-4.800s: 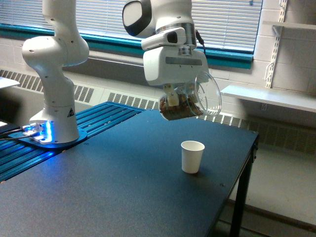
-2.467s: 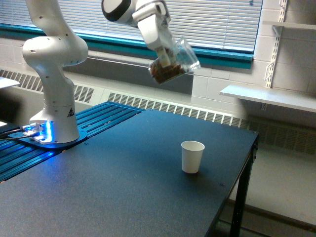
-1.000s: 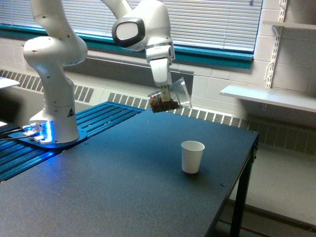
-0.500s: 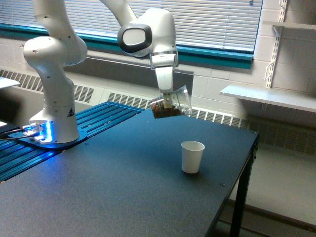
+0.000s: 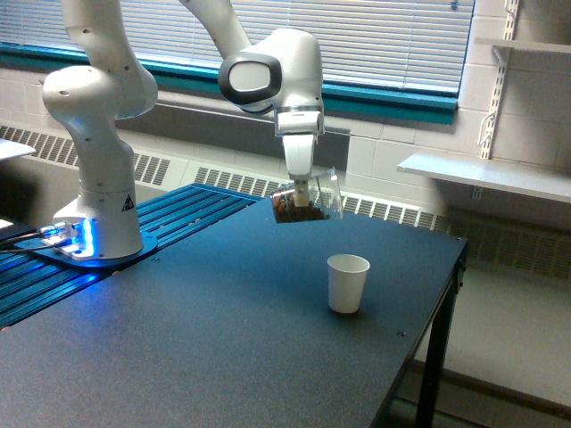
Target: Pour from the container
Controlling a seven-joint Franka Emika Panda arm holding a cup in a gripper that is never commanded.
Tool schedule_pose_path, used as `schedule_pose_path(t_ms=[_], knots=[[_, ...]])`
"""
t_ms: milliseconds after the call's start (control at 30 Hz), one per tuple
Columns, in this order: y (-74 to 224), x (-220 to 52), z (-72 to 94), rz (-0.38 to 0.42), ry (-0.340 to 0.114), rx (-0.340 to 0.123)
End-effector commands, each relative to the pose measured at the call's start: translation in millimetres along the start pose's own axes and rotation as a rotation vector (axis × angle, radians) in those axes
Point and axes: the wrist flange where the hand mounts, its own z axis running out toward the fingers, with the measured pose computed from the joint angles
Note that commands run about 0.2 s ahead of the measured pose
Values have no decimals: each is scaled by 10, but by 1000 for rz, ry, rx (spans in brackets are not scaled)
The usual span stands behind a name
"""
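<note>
Container (image 5: 308,204) tilted, rim toward exterior view's right, clamped in pincer (image 5: 302,191), above table (image 5: 223,339).

The container (image 5: 308,203) is a clear, see-through plastic cup with a wide round rim. It hangs in the air above the dark bench (image 5: 205,339), held in the claw (image 5: 302,193), and is tipped so its open mouth points toward the exterior view's right. A brown filling sits in its lower part, at the closed end. It is up and toward the exterior view's left of the white paper cup (image 5: 347,283), not touching it.
</note>
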Motion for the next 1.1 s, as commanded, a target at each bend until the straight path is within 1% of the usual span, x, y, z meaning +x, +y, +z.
schedule_pose_path(t_ms=[33,267,500,833,1100], knots=[[-100,-28,46,11,-9,-10],[-155,-49,128,10,-23,-21],[-202,-11,172,9,-26,-34],[-225,19,242,28,-36,-67],[-226,8,299,24,-50,-98]])
